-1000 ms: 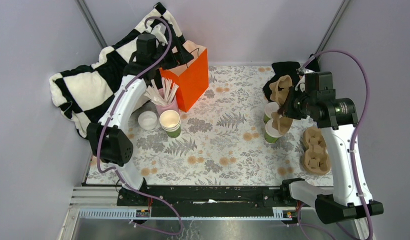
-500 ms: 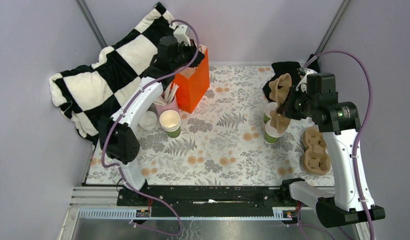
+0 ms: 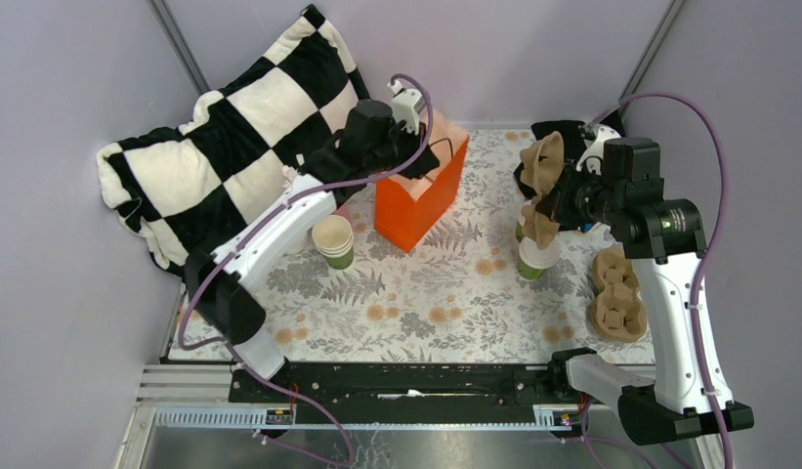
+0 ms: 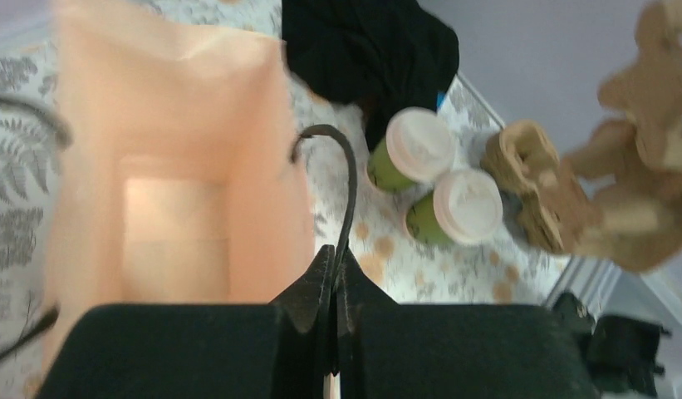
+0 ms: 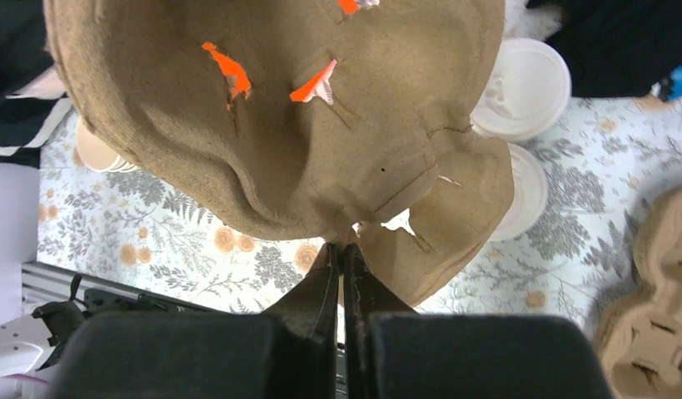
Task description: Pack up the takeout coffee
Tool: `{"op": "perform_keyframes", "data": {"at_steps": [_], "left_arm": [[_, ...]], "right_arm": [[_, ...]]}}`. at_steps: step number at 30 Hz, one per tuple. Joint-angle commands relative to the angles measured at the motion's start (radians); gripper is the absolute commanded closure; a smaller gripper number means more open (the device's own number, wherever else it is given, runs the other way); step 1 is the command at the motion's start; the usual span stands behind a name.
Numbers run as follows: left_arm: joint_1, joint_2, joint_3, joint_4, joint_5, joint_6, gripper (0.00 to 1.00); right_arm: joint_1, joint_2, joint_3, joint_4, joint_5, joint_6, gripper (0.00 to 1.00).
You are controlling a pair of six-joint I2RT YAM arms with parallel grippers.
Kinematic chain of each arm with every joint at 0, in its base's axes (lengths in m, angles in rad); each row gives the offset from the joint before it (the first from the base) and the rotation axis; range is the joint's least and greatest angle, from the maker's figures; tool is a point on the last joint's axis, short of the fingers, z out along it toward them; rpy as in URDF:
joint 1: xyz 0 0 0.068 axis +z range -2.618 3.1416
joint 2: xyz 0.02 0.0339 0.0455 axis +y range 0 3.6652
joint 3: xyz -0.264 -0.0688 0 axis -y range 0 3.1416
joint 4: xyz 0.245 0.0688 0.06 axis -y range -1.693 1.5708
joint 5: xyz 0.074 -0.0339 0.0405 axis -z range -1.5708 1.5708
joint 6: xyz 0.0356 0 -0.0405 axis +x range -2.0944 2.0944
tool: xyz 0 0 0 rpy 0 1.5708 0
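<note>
above the table point(image 3: 426, 283), left end effector point(image 4: 333, 262) clenched on the bag point(image 4: 179, 166) handle point(image 4: 347, 166), right end effector point(image 5: 344, 249) gripping a carrier point(image 5: 304, 125)

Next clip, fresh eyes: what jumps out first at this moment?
The bright orange bag at the table's back middle is open at the top, and the left gripper has its jaws shut on its black handle. On the right, the right gripper holds a brown pulp cup carrier in the air over two lidded green cups. A black-and-white checkered blanket fills the back-left corner.
</note>
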State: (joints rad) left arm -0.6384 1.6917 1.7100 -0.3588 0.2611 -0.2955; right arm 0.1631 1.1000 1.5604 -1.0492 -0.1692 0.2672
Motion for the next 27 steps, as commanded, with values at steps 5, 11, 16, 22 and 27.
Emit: {"op": "perform_keyframes", "data": {"at_steps": [5, 11, 16, 22, 27], "left_arm": [[-0.013, -0.289, -0.122, -0.283, 0.141, 0.048, 1.00], [-0.030, -0.444, -0.273, -0.300, 0.234, -0.030, 1.00], [-0.037, -0.521, -0.369, -0.291, 0.251, -0.063, 0.78], [-0.037, -0.572, -0.319, -0.324, 0.243, -0.145, 0.15], [-0.038, -0.538, -0.071, -0.313, 0.161, -0.360, 0.01]], "right_arm": [[0.007, 0.023, 0.047, 0.164, -0.335, -0.131, 1.00], [0.009, -0.006, -0.004, 0.415, -0.565, -0.110, 1.00], [0.049, 0.040, 0.034, 0.430, -0.651, -0.059, 1.00], [0.159, 0.066, 0.052, 0.405, -0.587, -0.062, 1.00], [0.229, 0.149, 0.186, 0.346, -0.455, -0.100, 1.00]]}}
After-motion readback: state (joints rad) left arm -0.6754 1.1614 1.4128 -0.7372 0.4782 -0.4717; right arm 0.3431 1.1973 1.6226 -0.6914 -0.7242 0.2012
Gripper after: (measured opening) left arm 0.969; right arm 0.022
